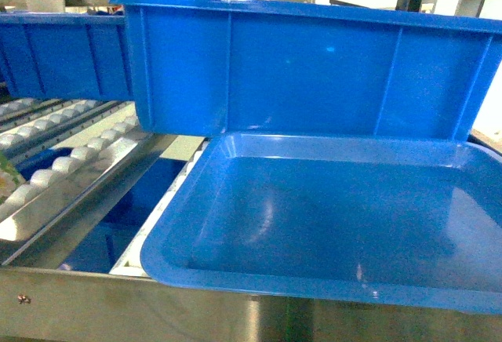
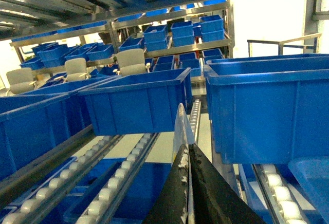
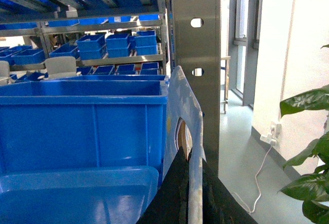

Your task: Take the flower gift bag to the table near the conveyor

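The flower gift bag shows only as thin edges. In the right wrist view it is a pale blue-white sheet (image 3: 180, 100) with an oval handle hole, and my right gripper (image 3: 191, 154) is shut on it just below that hole. Seen from the left wrist, a narrow pale strip of the bag (image 2: 181, 124) rises from my left gripper (image 2: 188, 149), whose black jaws are shut on it. The conveyor (image 1: 74, 161) with white rollers lies at the left in the head view, and its rollers (image 2: 105, 190) run below the left gripper. The table is out of view. Neither gripper appears in the head view.
A shallow blue tray (image 1: 329, 279) fills the head view's lower right, with a big blue bin (image 1: 314, 67) behind it. More blue bins (image 2: 136, 100) sit on the rollers. A steel upright (image 3: 198, 44) stands right behind the bag; a leafy plant (image 3: 308, 147) is at the right.
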